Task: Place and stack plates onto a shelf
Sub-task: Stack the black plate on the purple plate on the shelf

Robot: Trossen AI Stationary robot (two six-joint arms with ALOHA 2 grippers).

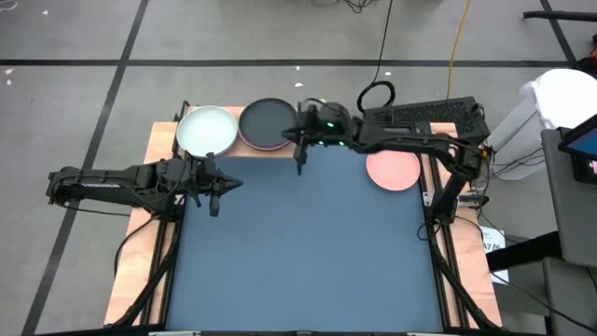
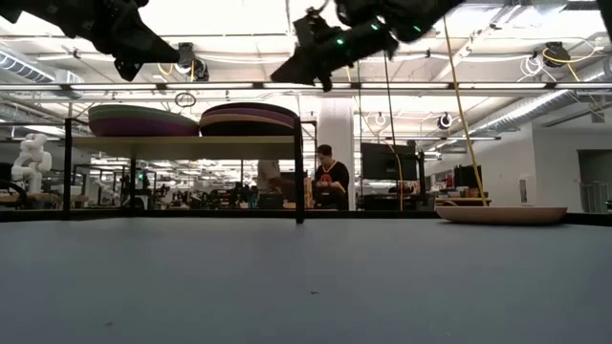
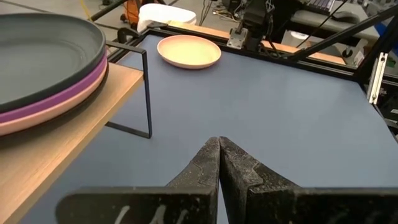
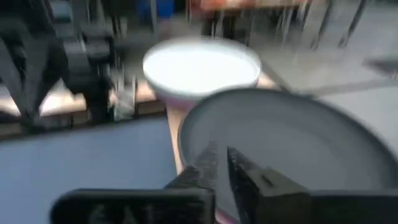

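The shelf stands at the table's far edge and carries two plate stacks. The left stack is topped by a whitish plate, the right stack by a black plate lying on purple and pink ones. A single pink plate rests flat on the table toward its right side, also seen in the left wrist view. My left gripper hovers shut above the table, just in front of the shelf's left part. My right gripper hangs shut beside the black-topped stack's right rim, raised above the table.
Wooden side rails run along the table's left and right edges. The shelf's thin black frame leg stands at its right end. The blue-grey tabletop spreads wide toward the near edge. A person sits far behind the table.
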